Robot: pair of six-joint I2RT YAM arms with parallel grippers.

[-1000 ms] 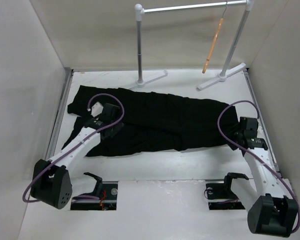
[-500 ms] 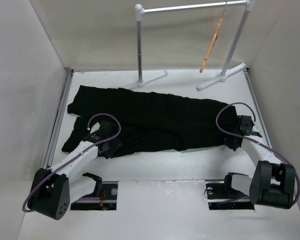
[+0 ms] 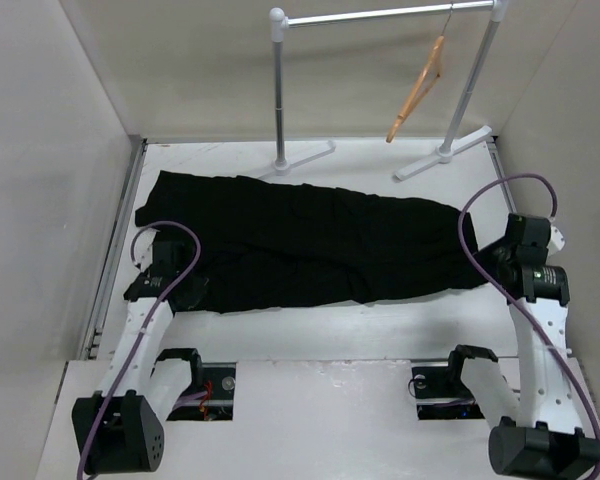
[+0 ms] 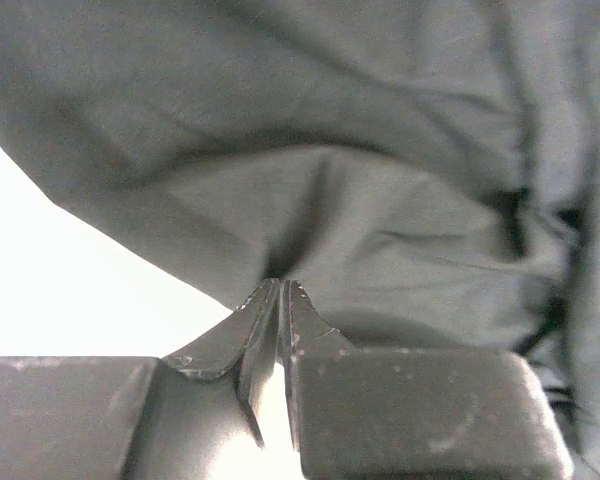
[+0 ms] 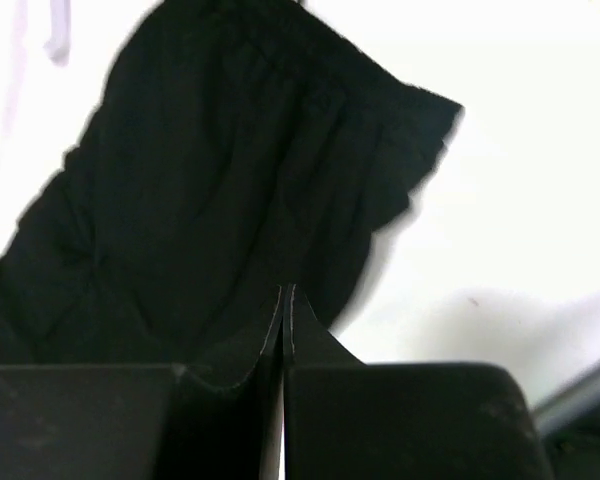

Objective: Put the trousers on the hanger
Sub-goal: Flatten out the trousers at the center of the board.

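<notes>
The trousers [image 3: 310, 240] are spread flat across the middle of the overhead frame, running from the left edge of the table [image 3: 380, 325] toward the right. One end lies at centre left and the other at centre right. The hanger [image 3: 415, 95] is hung by its hook from the metal rack [image 3: 280, 90] at the upper right of the frame, well apart from the cloth.

The left gripper [image 4: 280, 287] is clenched at the lower left border of the trousers. In its wrist view creases are seen running below the closed fingertips, but no fabric is judged to be held there. The right gripper [image 5: 285, 292] is also clenched, at the right-hand end of the garment. Its tips are seen against black cloth, but whether any cloth is caught between them cannot be told.

The trousers are judged to be soft, light and limp. No shape will be kept once they are lifted, and any part left unsupported will sag and drag. The cloth is unlikely to be damaged by a firm pinch, though a thin single layer may slip out. Hold is best taken at the thicker gathered band at the right end and at a folded edge on the left. With the two ends carried apart, the cloth can be draped over the hanger's crossbar.
</notes>
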